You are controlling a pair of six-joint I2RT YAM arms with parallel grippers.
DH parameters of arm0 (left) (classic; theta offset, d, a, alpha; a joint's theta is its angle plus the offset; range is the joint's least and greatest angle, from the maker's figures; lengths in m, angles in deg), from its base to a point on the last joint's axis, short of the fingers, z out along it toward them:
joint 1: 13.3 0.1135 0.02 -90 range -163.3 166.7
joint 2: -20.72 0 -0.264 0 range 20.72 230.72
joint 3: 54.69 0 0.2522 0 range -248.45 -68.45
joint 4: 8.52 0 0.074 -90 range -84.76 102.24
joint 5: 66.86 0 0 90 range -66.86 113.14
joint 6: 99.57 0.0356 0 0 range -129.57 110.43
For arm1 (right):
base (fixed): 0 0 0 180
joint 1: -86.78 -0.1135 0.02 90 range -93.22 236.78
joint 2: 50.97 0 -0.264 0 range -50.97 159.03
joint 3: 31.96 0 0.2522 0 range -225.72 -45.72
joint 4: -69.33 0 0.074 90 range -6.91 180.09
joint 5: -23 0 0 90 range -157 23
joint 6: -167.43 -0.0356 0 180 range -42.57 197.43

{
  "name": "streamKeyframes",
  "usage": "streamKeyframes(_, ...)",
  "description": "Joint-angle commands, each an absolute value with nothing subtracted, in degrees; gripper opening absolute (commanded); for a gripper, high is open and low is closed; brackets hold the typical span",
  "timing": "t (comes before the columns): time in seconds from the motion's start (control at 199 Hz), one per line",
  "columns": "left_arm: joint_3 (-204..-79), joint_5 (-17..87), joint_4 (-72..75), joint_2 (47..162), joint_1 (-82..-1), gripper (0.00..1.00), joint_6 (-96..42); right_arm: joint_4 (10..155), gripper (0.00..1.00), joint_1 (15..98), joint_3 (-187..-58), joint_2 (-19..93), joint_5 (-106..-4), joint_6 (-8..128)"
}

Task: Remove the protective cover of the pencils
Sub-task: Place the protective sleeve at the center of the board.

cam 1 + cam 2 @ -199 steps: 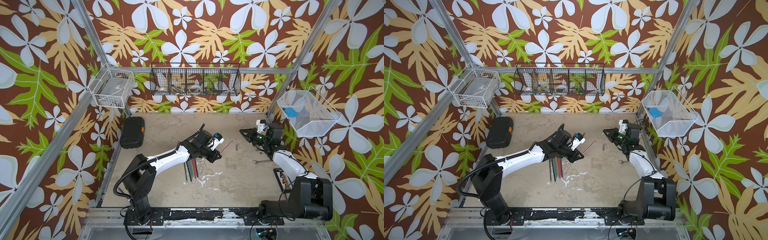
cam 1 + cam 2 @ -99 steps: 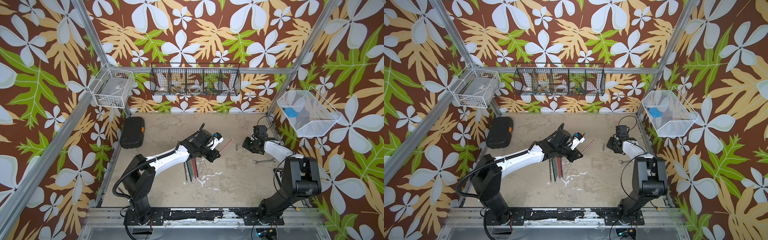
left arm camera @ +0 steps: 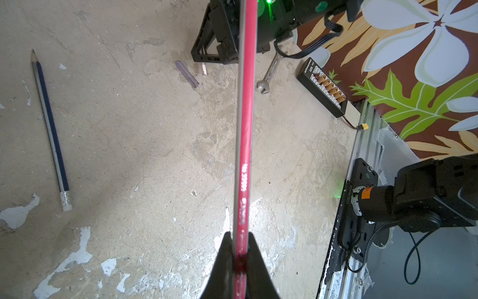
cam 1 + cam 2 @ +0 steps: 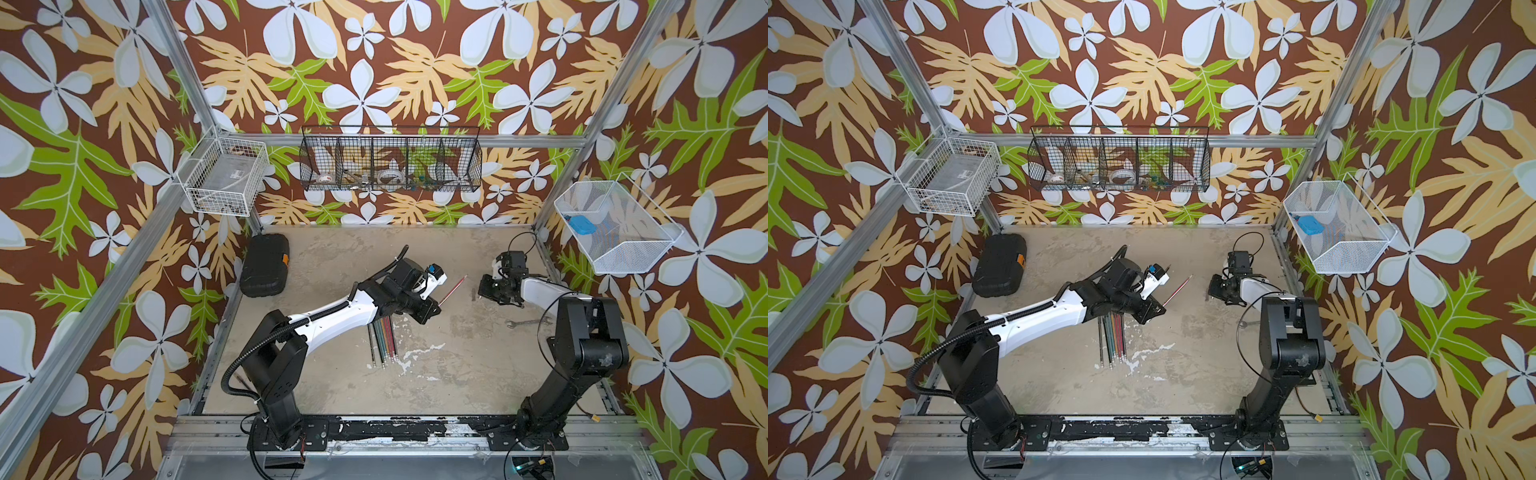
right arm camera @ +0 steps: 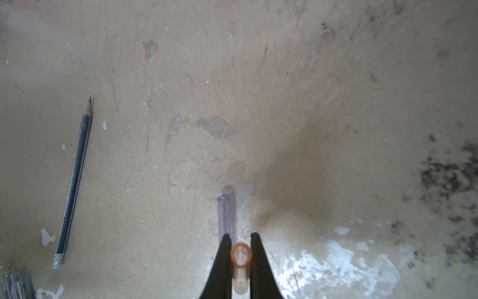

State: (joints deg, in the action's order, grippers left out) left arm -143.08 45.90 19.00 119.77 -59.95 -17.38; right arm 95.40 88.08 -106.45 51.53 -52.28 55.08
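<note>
The left gripper (image 3: 239, 234) is staying clamped on one end of the red pencil (image 3: 244, 116), holding it angled above the table (image 4: 457, 374) as it was a second ago. The right gripper (image 5: 240, 236) is showing the change. It was raised near that pencil's far tip and is now sitting low over the table, apart from it, with its jaws pinching a clear cover (image 5: 241, 255) with an orange rim. Most of the remaining pencils (image 4: 383, 340) are lying bundled, partly beneath the left arm. A purple-tinted cover (image 5: 226, 214) is lying just beside the right fingertips.
</note>
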Motion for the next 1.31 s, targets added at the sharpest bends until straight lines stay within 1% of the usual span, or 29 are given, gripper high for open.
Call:
streamKeyframes(0.0, -143.51, 46.01, 19.19, 119.43, -59.93, 0.00, -17.04, 94.80, 0.09, 88.09, -106.31, 52.13, -49.95, 56.33)
streamKeyframes(0.336, -143.78, 46.08, 19.29, 119.95, -59.91, 0.00, -17.04, 93.37, 0.10, 88.09, -104.09, 52.11, -49.86, 55.90)
streamKeyframes(0.517, -143.78, 45.92, 19.24, 120.05, -59.93, 0.00, -17.08, 93.50, 0.12, 88.18, -104.26, 51.84, -50.47, 55.59)
streamKeyframes(0.612, -143.78, 45.89, 19.23, 120.04, -59.95, 0.00, -16.99, 93.09, 0.14, 88.57, -104.00, 51.43, -50.59, 55.12)
streamKeyframes(0.783, -143.78, 45.85, 19.24, 120.04, -59.93, 0.00, -17.12, 92.25, 0.15, 89.13, -103.26, 50.69, -50.41, 54.53)
streamKeyframes(0.864, -143.79, 45.83, 19.29, 120.13, -59.91, 0.00, -17.12, 91.70, 0.20, 89.49, -103.03, 50.48, -49.61, 54.24)
streamKeyframes(0.959, -143.78, 45.89, 19.27, 120.13, -59.93, 0.00, -17.13, 91.54, 0.21, 89.58, -103.38, 51.00, -48.28, 54.22)
streamKeyframes(1.034, -143.86, 45.76, 19.29, 120.21, -59.88, 0.00, -17.09, 91.23, 0.26, 89.50, -103.39, 51.43, -47.44, 54.22)
streamKeyframes(1.3, -143.78, 45.62, 19.39, 120.22, -59.94, 0.00, -17.03, 90.91, 0.26, 89.67, -103.20, 51.88, -46.72, 54.08)
